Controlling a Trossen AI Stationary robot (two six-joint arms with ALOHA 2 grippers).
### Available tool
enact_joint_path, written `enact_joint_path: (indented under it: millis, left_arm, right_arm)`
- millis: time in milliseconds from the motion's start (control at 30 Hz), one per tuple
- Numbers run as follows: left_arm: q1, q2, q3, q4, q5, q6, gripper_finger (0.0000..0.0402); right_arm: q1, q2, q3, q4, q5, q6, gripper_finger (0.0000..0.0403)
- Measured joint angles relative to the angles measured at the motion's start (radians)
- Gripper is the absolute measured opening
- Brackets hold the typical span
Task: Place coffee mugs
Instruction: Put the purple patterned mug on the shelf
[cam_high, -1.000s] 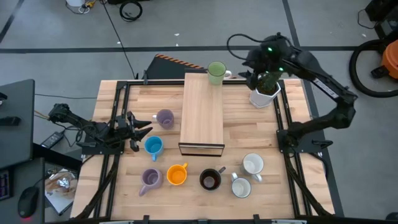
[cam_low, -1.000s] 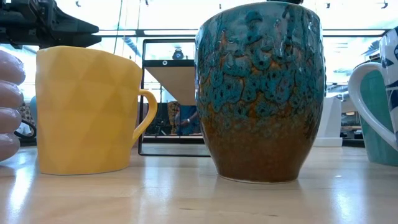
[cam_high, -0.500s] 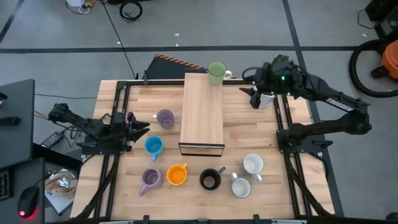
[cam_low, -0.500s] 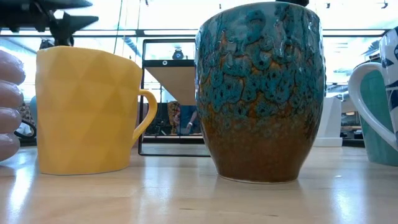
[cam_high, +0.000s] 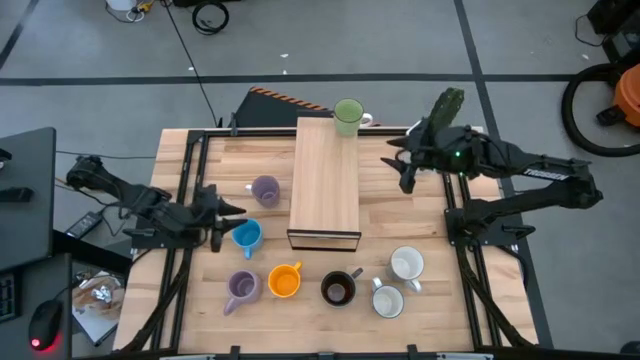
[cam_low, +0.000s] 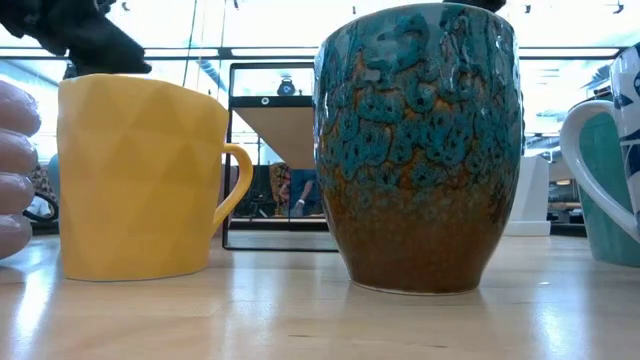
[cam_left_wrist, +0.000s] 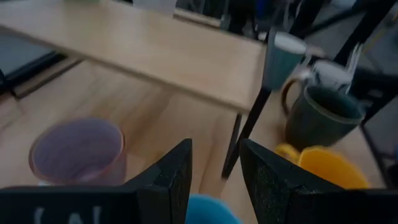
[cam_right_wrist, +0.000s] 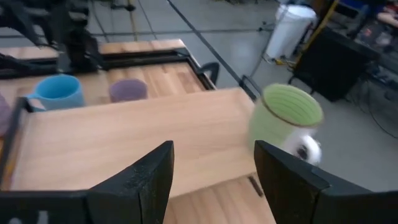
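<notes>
Long wooden riser shelf (cam_high: 325, 180) on dark legs, mid-table, running front to back. Slatted wooden tabletop (cam_high: 400, 215) in black metal frame. Cactus (cam_high: 447, 103) at far right corner, pot hidden. Grey floor with dark seams; black cable coil (cam_high: 210, 15) beyond table.

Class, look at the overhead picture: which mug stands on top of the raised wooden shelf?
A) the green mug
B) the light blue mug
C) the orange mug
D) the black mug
A: the green mug stands at the far end of the wooden shelf, while the orange, light blue and black mugs sit on the table.
</notes>
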Motion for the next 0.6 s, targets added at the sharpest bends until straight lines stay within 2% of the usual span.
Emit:
enact_joint_path:
  millis: [233, 333, 600]
  left_arm:
    - [0.002, 0.091, 0.0, -0.052, 0.049, -0.149, 0.0141]
    - [0.002, 0.107, 0.0, -0.052, 0.066, -0.169, 0.0141]
    - [0.007, 0.107, 0.0, -0.06, -0.078, -0.169, 0.0141]
  right_arm:
    - [0.063, -0.002, -0.082, 0.114, 0.059, -0.016, 0.0228]
    - [0.079, -0.006, -0.123, 0.18, 0.085, -0.051, 0.0228]
    - [0.071, -0.01, -0.222, 0.41, 0.076, -0.259, 0.0228]
